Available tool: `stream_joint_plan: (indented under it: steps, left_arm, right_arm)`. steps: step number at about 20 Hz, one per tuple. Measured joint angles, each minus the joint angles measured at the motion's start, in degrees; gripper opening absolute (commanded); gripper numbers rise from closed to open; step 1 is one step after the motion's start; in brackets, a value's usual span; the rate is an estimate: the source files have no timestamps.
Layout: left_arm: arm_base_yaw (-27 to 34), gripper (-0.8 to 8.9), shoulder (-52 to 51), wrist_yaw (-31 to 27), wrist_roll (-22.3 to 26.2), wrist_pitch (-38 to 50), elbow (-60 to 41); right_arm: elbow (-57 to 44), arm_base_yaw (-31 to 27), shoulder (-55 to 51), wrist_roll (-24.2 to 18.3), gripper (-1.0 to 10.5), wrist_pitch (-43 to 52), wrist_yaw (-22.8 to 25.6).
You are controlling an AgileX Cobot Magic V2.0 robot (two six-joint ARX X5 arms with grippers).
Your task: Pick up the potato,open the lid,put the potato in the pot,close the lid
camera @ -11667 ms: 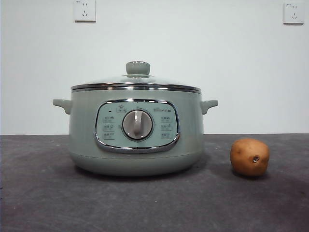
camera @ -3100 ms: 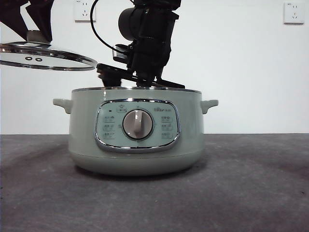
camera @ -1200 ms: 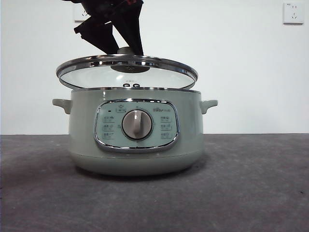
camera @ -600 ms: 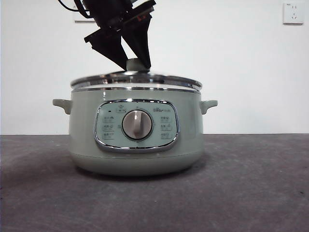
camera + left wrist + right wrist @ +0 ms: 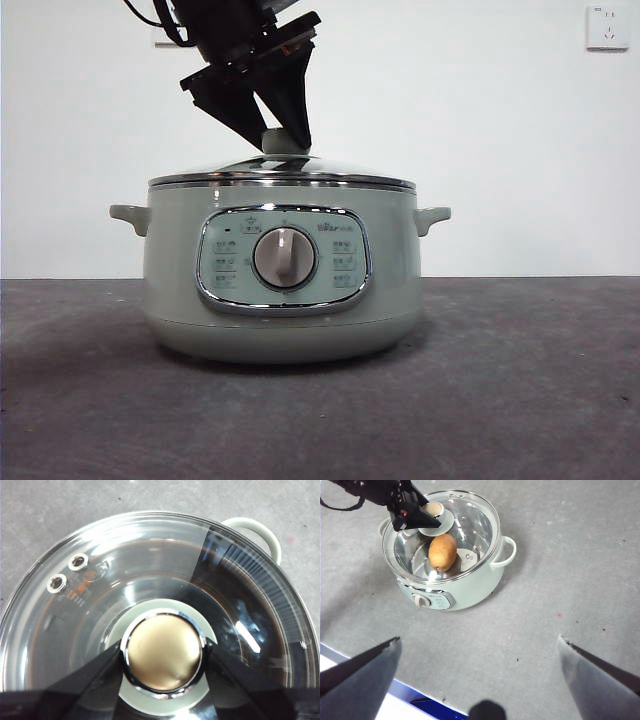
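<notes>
Lid (image 5: 280, 171) down on the pot (image 5: 280, 280), and we see its steel rim sitting level all round the pot's edge in the front view. Our left gripper (image 5: 283, 135) comes in from above, its two black jaws pressed against either side of the pale green knob (image 5: 162, 652), gripping it; the wrist view shows them hugging the knob's chrome ring. Through the glass, from the right wrist view, we spot the potato (image 5: 442, 552) lying inside the pot on its floor. Our right gripper (image 5: 479, 652) waits high and well away over the grey table (image 5: 560, 570), jaws spread wide and holding nothing. We judge this to be the last step, closing the lid, all but finished. Next move, we reckon: part the left jaws cleanly off the knob and lift straight up, without dragging the lid askew.
</notes>
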Motion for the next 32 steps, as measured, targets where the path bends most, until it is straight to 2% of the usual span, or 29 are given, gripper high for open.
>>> stream_joint_plan:
  steps: [4,5,6,8,9,10,13,17,20,27,28,29,30,31,32]
  left_arm:
    - [0.0,0.04,0.04,1.01,0.35,0.09,0.0]
    - [0.02,0.68,0.04,1.03,0.33,0.07,0.0]
    - [0.02,1.8,0.04,1.07,0.33,0.04,0.0]
    - [0.04,5.01,0.04,1.64,0.33,-0.07,0.0]
    - [0.11,6.05,0.04,1.84,0.33,-0.15,0.0]
    - [0.11,6.37,0.04,2.01,0.33,-0.2,0.0]
    - [0.09,6.36,-0.66,2.4,0.17,-0.52,0.0]
    - [0.11,6.47,-7.78,2.23,-0.59,-0.83,0.0]
    - [0.09,8.93,-14.67,2.25,-0.79,-4.02,0.0]
    - [0.11,8.66,-25.99,2.25,-1.07,-22.21,0.0]
    - [0.09,7.1,-27.06,2.25,-1.16,-24.74,0.0]
    - [0.11,3.71,-27.78,2.25,-1.09,-27.21,0.0]
    - [0.09,0.09,-28.22,2.25,-0.83,-29.11,0.0]
    - [0.09,0.04,-28.55,2.36,-0.59,-29.51,0.0]
    - [0.09,-0.1,-28.96,2.62,-0.52,-29.29,0.0]
  right_arm:
    - [0.0,0.0,0.0,0.0,7.3,0.02,-0.46]
    - [0.0,0.0,0.0,0.0,7.3,0.02,-0.46]
    - [0.0,0.0,0.0,0.0,7.3,0.02,-0.46]
    - [0.0,0.0,0.0,0.0,7.3,0.0,-0.46]
    - [0.0,0.0,0.0,0.0,7.3,0.02,-0.46]
    - [0.0,0.0,0.0,0.0,7.3,0.0,-0.48]
    - [0.0,0.0,0.0,0.0,7.3,0.0,-0.48]
    - [0.0,0.0,0.0,-0.02,7.3,0.02,-0.48]
    - [0.0,0.0,0.0,-0.02,7.3,0.02,-0.46]
    - [0.0,0.0,0.0,-0.02,7.2,0.02,-0.46]
    - [0.0,0.0,0.0,-0.02,7.2,0.0,-0.46]
    - [0.0,0.0,0.0,-0.02,6.0,0.02,-0.46]
    - [0.0,0.0,0.04,-0.07,2.7,0.02,-0.46]
    - [0.0,0.0,0.15,-0.46,-0.3,0.02,-0.46]
    - [0.0,0.0,0.22,-1.01,0.0,0.02,0.02]
